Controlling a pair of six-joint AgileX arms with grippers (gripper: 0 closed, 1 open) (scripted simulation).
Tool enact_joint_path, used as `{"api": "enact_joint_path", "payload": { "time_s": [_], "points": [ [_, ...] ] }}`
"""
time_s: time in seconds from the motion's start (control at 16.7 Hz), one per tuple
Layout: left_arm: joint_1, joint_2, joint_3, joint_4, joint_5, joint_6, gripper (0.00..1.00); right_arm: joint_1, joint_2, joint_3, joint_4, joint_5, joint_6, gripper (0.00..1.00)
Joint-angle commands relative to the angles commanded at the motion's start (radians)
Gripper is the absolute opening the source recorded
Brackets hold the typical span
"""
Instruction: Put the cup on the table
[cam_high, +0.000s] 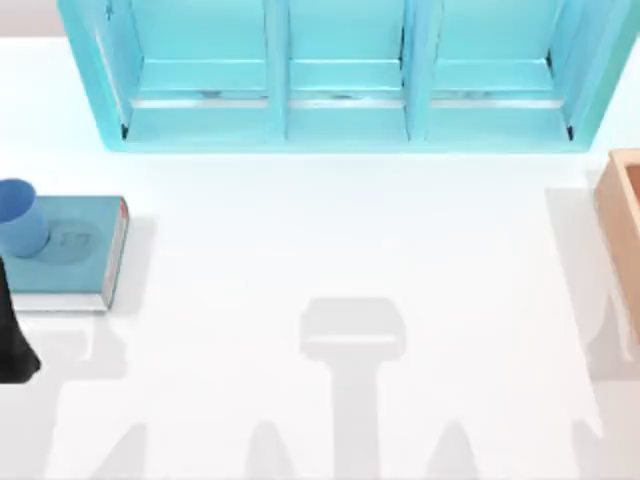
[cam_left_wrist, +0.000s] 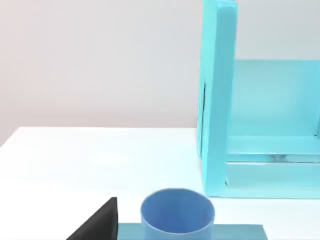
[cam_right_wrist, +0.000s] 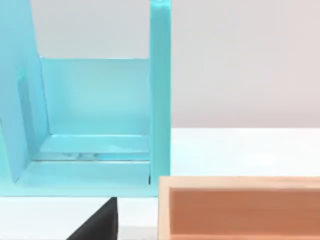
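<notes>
Standing on teal book (cam_high: 65, 250): cup (cam_high: 20, 215) | left jaws nearby | jaw state: cannot tell

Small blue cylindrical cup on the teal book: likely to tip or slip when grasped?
The small blue cylindrical cup looks thin-walled and hollow, so probably light. Smooth handleless sides may slip. Standing upright on the teal hardcover book, it could tip or roll if nudged.

Blue cup (cam_high: 20, 215), teal book (cam_high: 75, 250), white table (cam_high: 330, 240), light-blue cabinet (cam_high: 340, 75), tan box (cam_high: 622, 210)
</notes>
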Motion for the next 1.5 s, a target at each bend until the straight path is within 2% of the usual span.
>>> {"api": "enact_joint_path", "payload": {
  "time_s": [0.3,0.6,1.02,1.5],
  "points": [
    [0.001,0.061,0.039,-0.059,-0.008,0.012,1.0,0.0,0.0,0.0,0.0,0.0,0.0,1.0],
    [0.006,0.355,0.262,-0.314,-0.038,0.041,1.0,0.0,0.0,0.0,0.0,0.0,0.0,1.0],
    [0.002,0.978,0.864,-0.791,-0.054,0.026,1.0,0.0,0.0,0.0,0.0,0.0,0.0,1.0],
    [-0.021,1.685,1.607,-1.271,-0.028,-0.023,1.0,0.0,0.0,0.0,0.0,0.0,0.0,1.0]
  ]
}}
